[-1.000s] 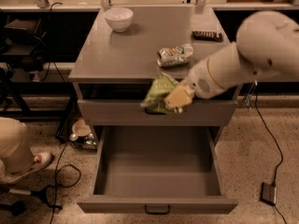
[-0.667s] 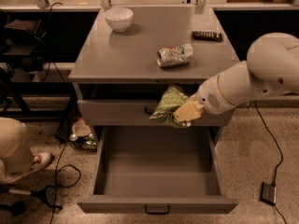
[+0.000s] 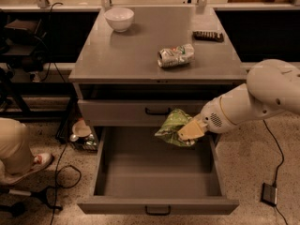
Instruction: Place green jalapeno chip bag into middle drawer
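Placement step, bag over the drawer.

Position: the green jalapeno chip bag hangs crumpled from the gripper. It is above the rear right part of the open middle drawer, just in front of the upper drawer front. As far as I can judge, it is clear of the drawer floor.

How to do this well (my judgement):
- Carry the bag lower and toward the middle of the box before letting go. It then drops clear of the right wall and the panel above.
- Foil is light and springy and may cling to a finger, so spread the fingers fully and lift straight up.
- The wrist sits close to the drawer's right side. Watch that clearance on the way down.

Gripper: the tan fingers are pinched nearly together on the bag's right-hand edge, with only foil between them. I see them touching nothing else.

A crushed silvery can and a white bowl rest on the cabinet top, well apart from the work.
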`<state>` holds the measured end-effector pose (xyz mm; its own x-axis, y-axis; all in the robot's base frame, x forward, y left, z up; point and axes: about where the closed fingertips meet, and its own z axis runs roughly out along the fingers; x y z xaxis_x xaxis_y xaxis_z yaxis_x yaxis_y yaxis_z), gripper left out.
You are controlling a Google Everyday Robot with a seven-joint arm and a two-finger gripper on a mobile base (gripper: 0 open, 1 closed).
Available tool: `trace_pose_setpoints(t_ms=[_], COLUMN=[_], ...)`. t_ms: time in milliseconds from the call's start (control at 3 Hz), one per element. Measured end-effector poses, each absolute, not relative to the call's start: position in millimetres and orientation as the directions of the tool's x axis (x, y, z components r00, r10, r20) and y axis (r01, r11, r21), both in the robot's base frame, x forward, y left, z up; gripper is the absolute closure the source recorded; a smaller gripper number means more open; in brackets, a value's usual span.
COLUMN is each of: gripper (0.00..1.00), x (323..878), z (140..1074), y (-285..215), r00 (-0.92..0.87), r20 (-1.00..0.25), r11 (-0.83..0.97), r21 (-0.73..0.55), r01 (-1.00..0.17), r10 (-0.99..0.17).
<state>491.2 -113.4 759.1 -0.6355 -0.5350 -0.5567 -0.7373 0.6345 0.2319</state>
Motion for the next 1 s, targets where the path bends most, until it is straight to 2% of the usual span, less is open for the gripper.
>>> trace_pose_setpoints(t_ms=[1000], gripper=[1.0], x=[494], z=[641], y=[-105], r00=[-0.722], r20=[-0.473], r11=[0.642], r21=[0.353], r01=[-0.681], r10=[-0.505])
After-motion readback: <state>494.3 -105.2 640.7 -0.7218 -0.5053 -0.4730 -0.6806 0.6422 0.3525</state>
